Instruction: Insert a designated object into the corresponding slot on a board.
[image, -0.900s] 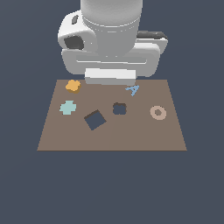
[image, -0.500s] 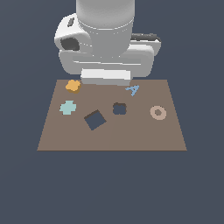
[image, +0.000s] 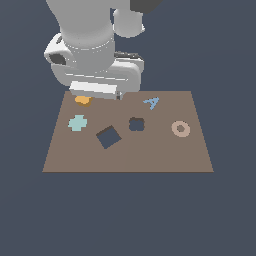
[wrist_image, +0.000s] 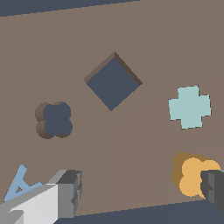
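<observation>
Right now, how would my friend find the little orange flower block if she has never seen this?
Look at the flat brown rectangular board, then go to its far corner on the exterior view's left, just under the big white robot arm. The small orange lobed block sits there, behind the pale teal cross-shaped piece. It is the only orange piece.

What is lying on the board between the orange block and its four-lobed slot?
Nothing visible. The orange block and the slot have only bare board between them; the square hole and teal cross lie off that line.
</observation>
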